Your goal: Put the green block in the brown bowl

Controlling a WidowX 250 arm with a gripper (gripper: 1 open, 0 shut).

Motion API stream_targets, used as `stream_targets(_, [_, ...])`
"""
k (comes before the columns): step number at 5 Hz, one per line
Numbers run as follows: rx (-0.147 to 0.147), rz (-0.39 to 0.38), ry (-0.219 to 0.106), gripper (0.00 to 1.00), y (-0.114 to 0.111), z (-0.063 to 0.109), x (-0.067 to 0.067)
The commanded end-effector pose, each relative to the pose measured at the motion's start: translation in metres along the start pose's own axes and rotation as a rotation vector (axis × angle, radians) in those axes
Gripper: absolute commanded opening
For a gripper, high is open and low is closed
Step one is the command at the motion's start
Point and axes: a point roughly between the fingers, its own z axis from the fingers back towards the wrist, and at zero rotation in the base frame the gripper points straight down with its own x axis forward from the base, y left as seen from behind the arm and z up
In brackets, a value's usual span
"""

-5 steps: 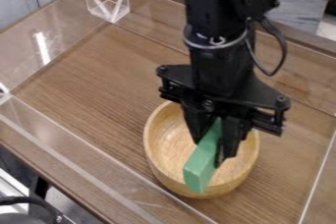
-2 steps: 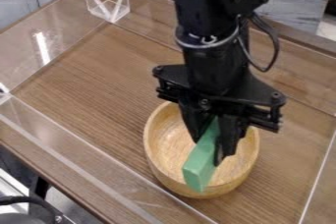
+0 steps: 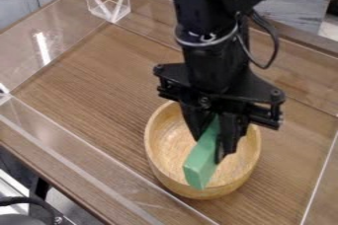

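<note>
The wooden tabletop [image 3: 119,81] filled most of the frame, ringed by a clear plastic wall [image 3: 53,32]. My black arm [image 3: 211,32] came down from the top centre. In the lower centre sat the brown bowl [image 3: 165,135]. My tool [image 3: 222,135] was pressed tight, pinching the green block [image 3: 204,160], which hung tilted above the bowl, its lower end over the bowl's near rim

gripper [image 3: 224,138]: black, pointing steeply down, jaws clamped on the green block [image 3: 205,158] | block: tilted, lower end below the fingers, above the brown bowl [image 3: 165,132] | bowl: directly under the gripper, on a wooden table [image 3: 106,66]
</note>
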Motion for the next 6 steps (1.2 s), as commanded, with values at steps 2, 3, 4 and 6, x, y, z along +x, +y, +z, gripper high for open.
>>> stream_targets(2, [-0.023,0.004,-0.036,0.0,-0.0004,0.0054,0.0091])
stream_targets(3, [-0.027,0.003,-0.037,0.0,0.0006,0.0041,0.0107])
stream_targets(4, [-0.032,0.003,-0.038,0.0,0.0016,0.0025,0.0122])
stream_targets(6, [-0.04,0.001,-0.04,0.0,0.0035,-0.0014,0.0153])
